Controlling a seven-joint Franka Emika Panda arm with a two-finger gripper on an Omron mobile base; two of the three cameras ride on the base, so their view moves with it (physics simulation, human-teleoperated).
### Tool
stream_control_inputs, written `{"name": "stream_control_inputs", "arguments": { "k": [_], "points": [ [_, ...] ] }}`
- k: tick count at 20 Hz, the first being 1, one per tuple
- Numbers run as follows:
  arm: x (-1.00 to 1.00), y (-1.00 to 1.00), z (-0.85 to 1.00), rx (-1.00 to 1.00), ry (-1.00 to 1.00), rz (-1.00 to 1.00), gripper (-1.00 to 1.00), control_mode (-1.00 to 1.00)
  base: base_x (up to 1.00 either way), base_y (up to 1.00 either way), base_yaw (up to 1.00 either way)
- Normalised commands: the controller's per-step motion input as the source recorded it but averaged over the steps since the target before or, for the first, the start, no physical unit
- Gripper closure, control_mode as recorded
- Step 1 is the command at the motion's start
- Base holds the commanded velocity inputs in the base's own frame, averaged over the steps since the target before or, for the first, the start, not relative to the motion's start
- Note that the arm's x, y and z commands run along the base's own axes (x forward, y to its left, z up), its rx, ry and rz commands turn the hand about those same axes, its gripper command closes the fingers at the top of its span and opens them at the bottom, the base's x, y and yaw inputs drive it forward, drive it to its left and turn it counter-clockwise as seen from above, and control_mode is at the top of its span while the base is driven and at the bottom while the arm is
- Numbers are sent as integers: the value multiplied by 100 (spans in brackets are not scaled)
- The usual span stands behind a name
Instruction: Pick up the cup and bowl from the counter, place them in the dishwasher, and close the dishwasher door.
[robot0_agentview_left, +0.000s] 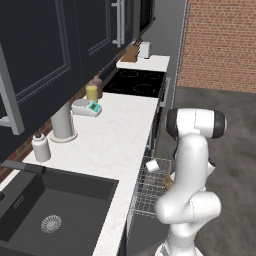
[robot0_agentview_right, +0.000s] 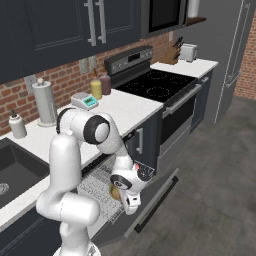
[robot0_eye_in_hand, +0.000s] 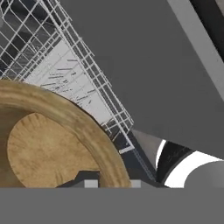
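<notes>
arm: white arm folded down low at center-left of the right base view, elbow up by the counter (robot0_agentview_right: 125, 112) edge, wrist bent down over the pulled-out rack (robot0_agentview_right: 97, 190)
gripper: gripper (robot0_agentview_right: 120, 192) sits at the rack, jaws clamped on the rim of the bowl (robot0_eye_in_hand: 48, 144), which takes up the lower left of the hand view
bowl: one, tan and wood-looking, held just over the white wire rack; a sliver of it peeks out beside the arm in the left base view
cup: one, white cup (robot0_agentview_left: 152, 165) lying tipped in the rack, center of the left base view
dishwasher door: dishwasher door (robot0_agentview_right: 150, 200) hangs open, lower center of the right base view
counter stuff: one pump bottle (robot0_agentview_left: 41, 147), one paper towel roll (robot0_agentview_left: 62, 120), one yellow condiment bottle
room: black sink (robot0_agentview_left: 55, 210) lower left, black cooktop (robot0_agentview_left: 135, 82) up top, brick wall (robot0_agentview_left: 220, 45) upper right, grey floor
</notes>
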Motion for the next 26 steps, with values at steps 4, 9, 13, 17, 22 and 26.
{"name": "stream_control_inputs", "arguments": {
  "k": [4, 9, 13, 17, 22, 26],
  "points": [
    [43, 27, -29, 12, 0, -3, 100, -100, 0, 0, 0],
    [59, 36, -7, 10, 0, -4, 100, -100, 0, 0, 0],
    [64, 26, 0, 8, 0, -6, 100, -100, 0, 0, 0],
    [58, 17, -10, 4, 1, -8, 100, -100, 0, 0, 0],
    [48, 12, -32, 1, 9, -12, 100, -100, 0, 0, 0],
    [42, 8, -47, 0, 12, -14, 100, -100, 0, 0, 0]
  ]
}}
